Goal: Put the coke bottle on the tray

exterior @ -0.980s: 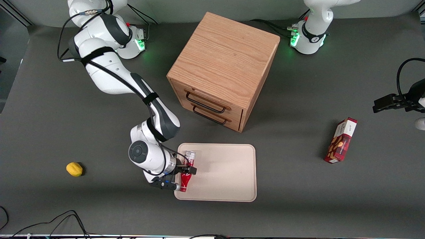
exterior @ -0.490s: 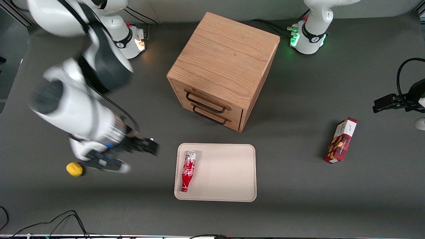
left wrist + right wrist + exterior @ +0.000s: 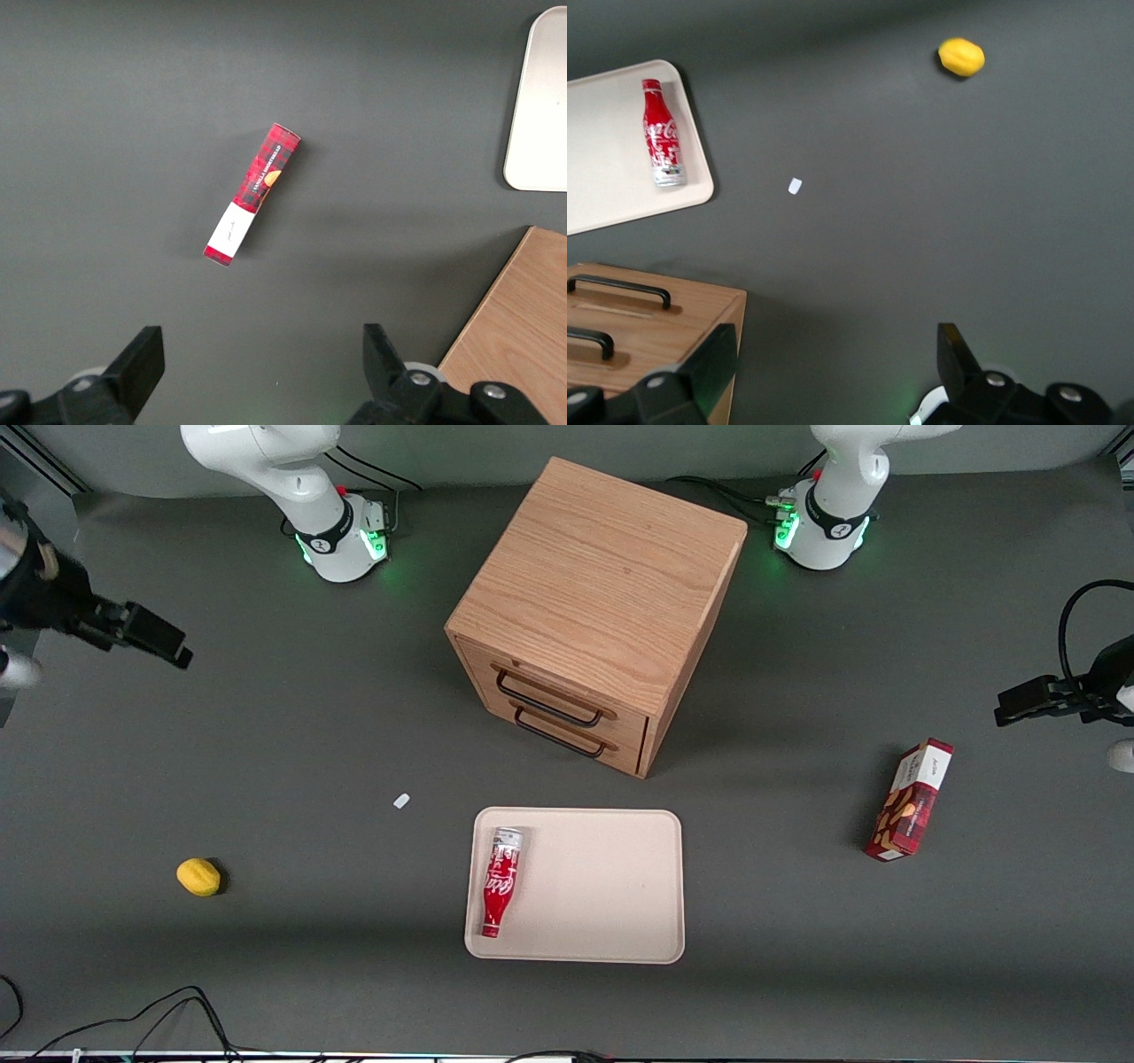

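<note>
The coke bottle [image 3: 498, 881] is a slim red bottle with white script. It lies on its side on the beige tray [image 3: 602, 886], along the tray's edge toward the working arm's end, silver end toward the cabinet. My right gripper [image 3: 173, 646] is open and empty, raised high over the working arm's end of the table and well away from the tray. In the right wrist view the bottle [image 3: 660, 133] lies on the tray [image 3: 602, 177], far from the gripper [image 3: 833, 354], whose fingers [image 3: 713, 359] are spread wide.
A wooden two-drawer cabinet [image 3: 594, 602] stands farther from the camera than the tray. A yellow lemon [image 3: 198, 876] and a small white scrap [image 3: 401, 801] lie toward the working arm's end. A red snack box [image 3: 912, 799] lies toward the parked arm's end.
My gripper let go of the bottle on the tray, then rose and swung away to the working arm's end of the table. The bottle stays lying on the tray.
</note>
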Controlling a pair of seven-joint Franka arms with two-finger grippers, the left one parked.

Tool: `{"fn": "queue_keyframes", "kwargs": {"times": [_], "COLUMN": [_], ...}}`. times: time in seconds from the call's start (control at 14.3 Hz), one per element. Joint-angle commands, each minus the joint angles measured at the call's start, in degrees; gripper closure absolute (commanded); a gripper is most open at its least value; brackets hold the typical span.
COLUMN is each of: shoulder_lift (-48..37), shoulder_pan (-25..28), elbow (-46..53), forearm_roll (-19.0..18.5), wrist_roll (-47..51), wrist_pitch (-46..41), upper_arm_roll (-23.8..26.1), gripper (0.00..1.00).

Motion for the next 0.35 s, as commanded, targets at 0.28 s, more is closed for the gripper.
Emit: {"fn": "queue_keyframes", "kwargs": {"times": [0.28], "shoulder_lift": [-10.6], "shoulder_pan": [1.2], "elbow": [-15.7], "forearm_roll": [0.76], "wrist_roll": [-0.74], "wrist_pitch": [7.87], "upper_arm_roll": [-2.22], "gripper": [0.0]}}
